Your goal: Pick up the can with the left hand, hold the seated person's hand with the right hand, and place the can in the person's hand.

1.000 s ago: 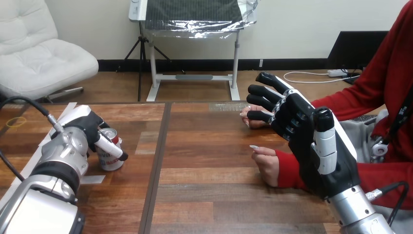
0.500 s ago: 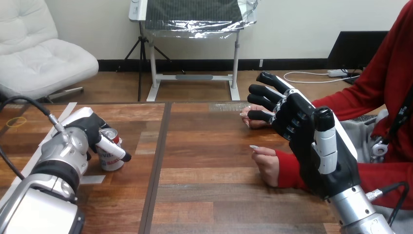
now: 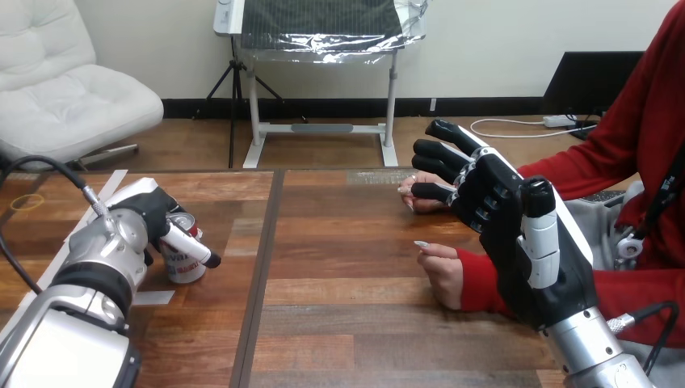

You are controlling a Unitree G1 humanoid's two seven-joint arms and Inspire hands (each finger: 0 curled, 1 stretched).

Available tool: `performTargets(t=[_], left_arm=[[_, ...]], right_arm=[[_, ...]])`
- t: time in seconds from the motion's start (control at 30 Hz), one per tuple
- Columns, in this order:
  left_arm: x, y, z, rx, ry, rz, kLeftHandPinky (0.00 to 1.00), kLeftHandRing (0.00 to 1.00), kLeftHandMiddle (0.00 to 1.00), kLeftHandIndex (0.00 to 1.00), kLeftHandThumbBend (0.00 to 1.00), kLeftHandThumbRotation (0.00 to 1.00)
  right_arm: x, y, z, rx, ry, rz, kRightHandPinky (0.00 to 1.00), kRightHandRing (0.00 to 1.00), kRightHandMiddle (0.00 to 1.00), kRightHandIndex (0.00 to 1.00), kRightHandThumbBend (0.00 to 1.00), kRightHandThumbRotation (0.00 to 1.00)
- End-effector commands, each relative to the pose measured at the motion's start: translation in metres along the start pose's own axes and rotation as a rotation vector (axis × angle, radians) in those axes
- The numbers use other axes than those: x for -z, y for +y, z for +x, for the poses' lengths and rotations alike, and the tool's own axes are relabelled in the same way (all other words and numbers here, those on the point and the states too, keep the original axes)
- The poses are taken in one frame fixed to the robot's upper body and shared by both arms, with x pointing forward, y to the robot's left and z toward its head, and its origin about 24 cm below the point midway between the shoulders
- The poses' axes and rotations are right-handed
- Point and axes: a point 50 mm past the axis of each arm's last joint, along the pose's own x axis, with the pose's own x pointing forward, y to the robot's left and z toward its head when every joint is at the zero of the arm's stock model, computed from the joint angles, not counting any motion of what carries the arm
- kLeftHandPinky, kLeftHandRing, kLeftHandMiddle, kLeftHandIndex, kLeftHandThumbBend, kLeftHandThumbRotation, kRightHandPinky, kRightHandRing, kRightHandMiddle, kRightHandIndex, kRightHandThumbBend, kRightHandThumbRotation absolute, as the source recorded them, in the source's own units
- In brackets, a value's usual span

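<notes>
Right hand (image 3: 505,222): raised above the table's right part on its silver forearm. Its fingers are straight and spread apart, the thumb stands upright nearest the camera, and it holds nothing.
Left hand (image 3: 149,212): low at the table's left, set against the left side of the can. The thumb lies across the can's front, so the can sits between thumb and palm. The other fingers are hidden behind the hand.
Can (image 3: 186,265): a red-and-white drink can, upright on the wooden table (image 3: 347,323) near its left edge, with its base on the wood and its top showing above the thumb.
Person's nearer hand (image 3: 441,273): loosely curled and resting on the table right of centre. Its red cuff passes behind the right hand, and the two look apart.
Person's farther hand (image 3: 413,194): on the table beyond, partly hidden behind the right hand's fingertips. I cannot tell whether they touch.
</notes>
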Motion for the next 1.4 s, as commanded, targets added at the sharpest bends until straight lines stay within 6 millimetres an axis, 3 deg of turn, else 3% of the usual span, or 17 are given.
performTargets(t=[0.0,0.53,1.37], left_arm=[[-0.0235,0.0382,-0.0066,-0.098,-0.071,0.003,0.52,0.70,0.76,0.74,0.83,0.14],[-0.0237,0.0390,-0.0067,-0.131,-0.079,0.012,0.51,0.66,0.71,0.68,0.82,0.01],[-0.0221,0.0379,-0.0063,-0.157,-0.077,0.029,0.41,0.52,0.59,0.59,0.73,0.00]], right_arm=[[-0.0132,-0.0007,0.0129,-0.017,-0.077,-0.025,0.77,0.86,0.85,0.87,0.87,1.00],[-0.0135,-0.0009,0.0128,-0.011,-0.078,-0.022,0.77,0.86,0.85,0.87,0.88,1.00],[-0.0130,-0.0014,0.0134,-0.008,-0.076,-0.028,0.76,0.85,0.84,0.87,0.89,1.00]])
